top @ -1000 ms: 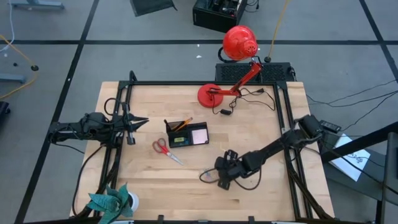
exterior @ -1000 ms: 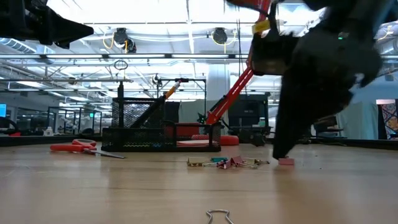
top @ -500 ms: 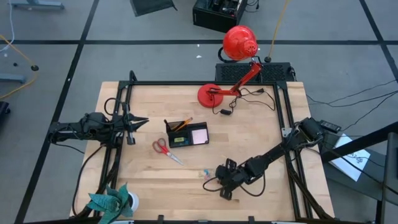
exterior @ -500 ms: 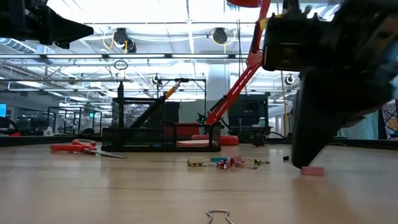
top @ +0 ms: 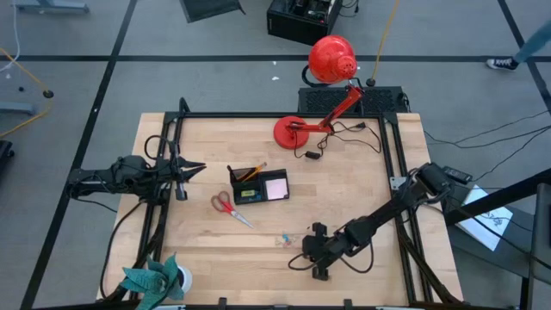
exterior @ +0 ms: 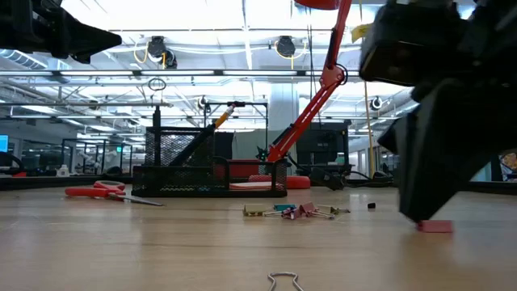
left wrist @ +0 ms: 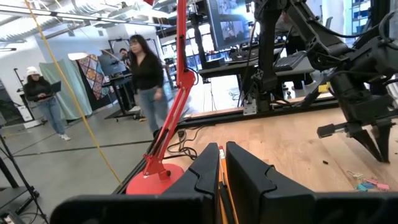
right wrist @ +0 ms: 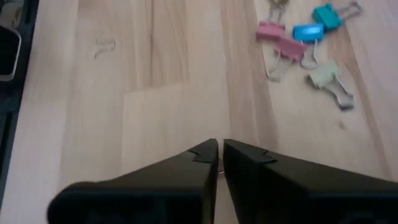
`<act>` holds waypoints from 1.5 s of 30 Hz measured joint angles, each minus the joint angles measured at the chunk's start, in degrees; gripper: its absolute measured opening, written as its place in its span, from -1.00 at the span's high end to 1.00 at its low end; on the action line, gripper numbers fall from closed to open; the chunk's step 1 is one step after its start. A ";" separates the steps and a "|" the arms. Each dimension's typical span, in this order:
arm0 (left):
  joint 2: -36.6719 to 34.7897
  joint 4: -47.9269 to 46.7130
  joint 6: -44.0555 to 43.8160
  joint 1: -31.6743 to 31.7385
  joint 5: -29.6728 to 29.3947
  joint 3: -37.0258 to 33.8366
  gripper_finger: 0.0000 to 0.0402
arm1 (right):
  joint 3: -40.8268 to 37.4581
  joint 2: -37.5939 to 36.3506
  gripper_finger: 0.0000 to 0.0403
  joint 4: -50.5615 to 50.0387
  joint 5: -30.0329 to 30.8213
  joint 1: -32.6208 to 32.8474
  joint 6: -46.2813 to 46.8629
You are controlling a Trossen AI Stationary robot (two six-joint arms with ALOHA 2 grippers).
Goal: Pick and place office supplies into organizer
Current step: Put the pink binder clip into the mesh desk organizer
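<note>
R fingers (right wrist: 186,165) nearly together, a thin slit between the tips; tips down at the tabletop (top: 362,185), near-right part of the table. Whether they pinch anything: can't tell. In low view a small pink piece (exterior: 435,226) lies on the wood right at the right gripper (exterior: 420,217) tip, touching or just beside it. Coloured binder clips (right wrist: 305,43) (pink, blue, teal, pale green) lie in a loose cluster just beyond, apart from the fingers. Organizer (top: 256,185) mid-table, far-left of the R gripper, well apart; pink notepad (top: 275,184) in its right part, orange pencil (top: 255,172) sticking up. Red scissors (top: 226,206) on the wood just near-left of the organizer. Left gripper (top: 196,169) waits at the left edge, fingers (left wrist: 208,177) close together, nothing held.
</note>
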 joint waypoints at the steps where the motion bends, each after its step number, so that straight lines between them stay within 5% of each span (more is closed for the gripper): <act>1: 0.01 0.01 0.00 0.00 -0.01 -0.01 0.82 | -0.10 -0.62 0.86 -0.25 -0.03 0.00 -0.21; 9: 0.00 0.04 0.02 0.00 -0.02 0.00 0.82 | -0.20 -5.57 0.63 -1.80 5.86 0.42 0.73; 19: 0.00 0.01 0.02 0.00 -0.01 0.00 0.82 | -0.11 -6.55 0.26 -1.60 5.76 1.22 1.63; 29: 0.02 -0.11 0.02 0.01 -0.03 0.00 0.82 | 0.32 -7.10 0.13 -1.58 -4.61 2.63 -18.50; 45: 0.02 -0.68 1.57 0.01 -0.18 0.00 0.82 | 5.15 -7.15 -0.03 -25.37 -4.45 -3.32 -56.45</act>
